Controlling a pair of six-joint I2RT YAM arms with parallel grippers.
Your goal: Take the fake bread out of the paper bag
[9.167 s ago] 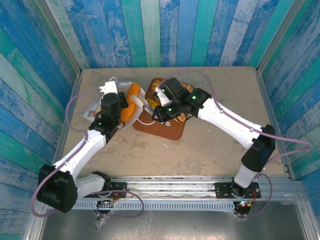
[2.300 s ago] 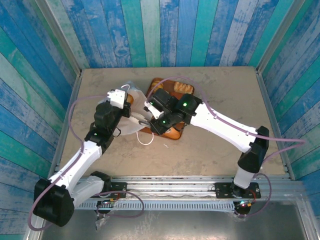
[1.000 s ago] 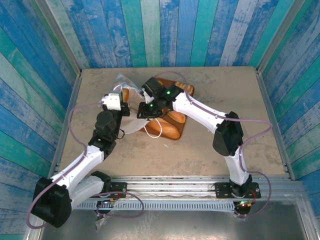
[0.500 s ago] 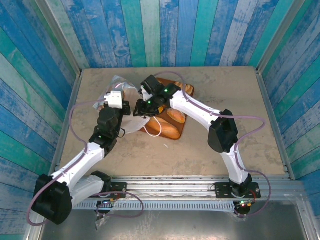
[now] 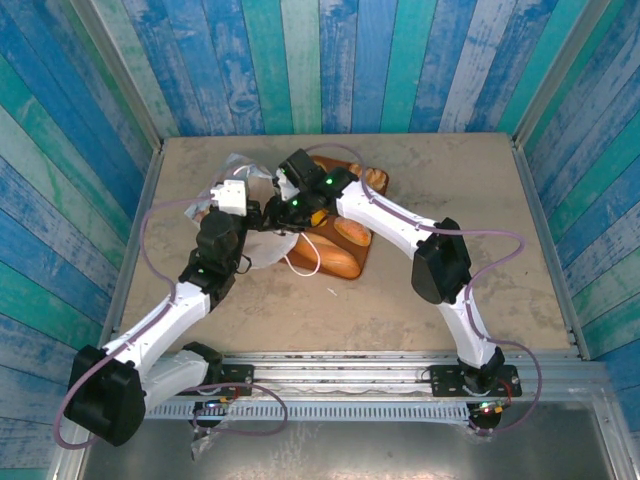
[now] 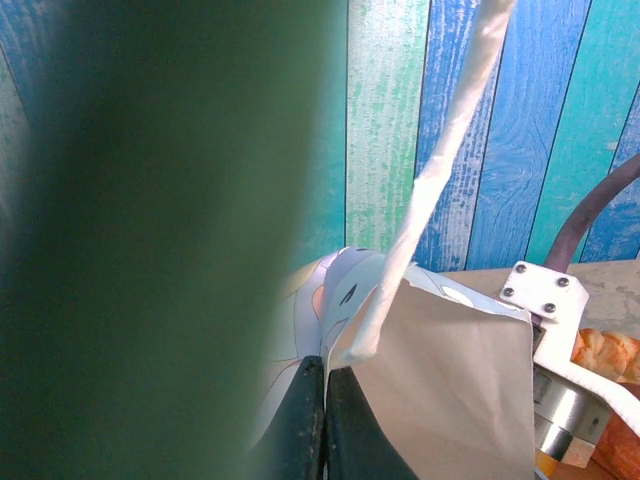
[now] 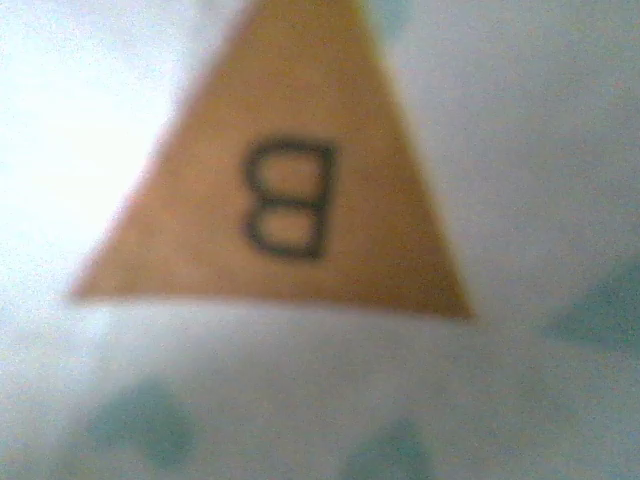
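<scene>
- The table (image 5: 435,320) carries the brown tray (image 5: 358,265). On it we count at least two pieces of the fake bread (image 5: 352,231) already out, so that much is done.
- The paper bag (image 6: 450,400) slumps just left of the tray. We cannot see inside it, so we judge some bread may remain.
- Our left hand (image 6: 323,390) is clenched on the bag's rim, beside the cord handle (image 6: 450,130).
- Our right hand (image 5: 278,213) sits at the bag, its camera close against an orange printed triangle (image 7: 285,200). We cannot tell its grip.
</scene>
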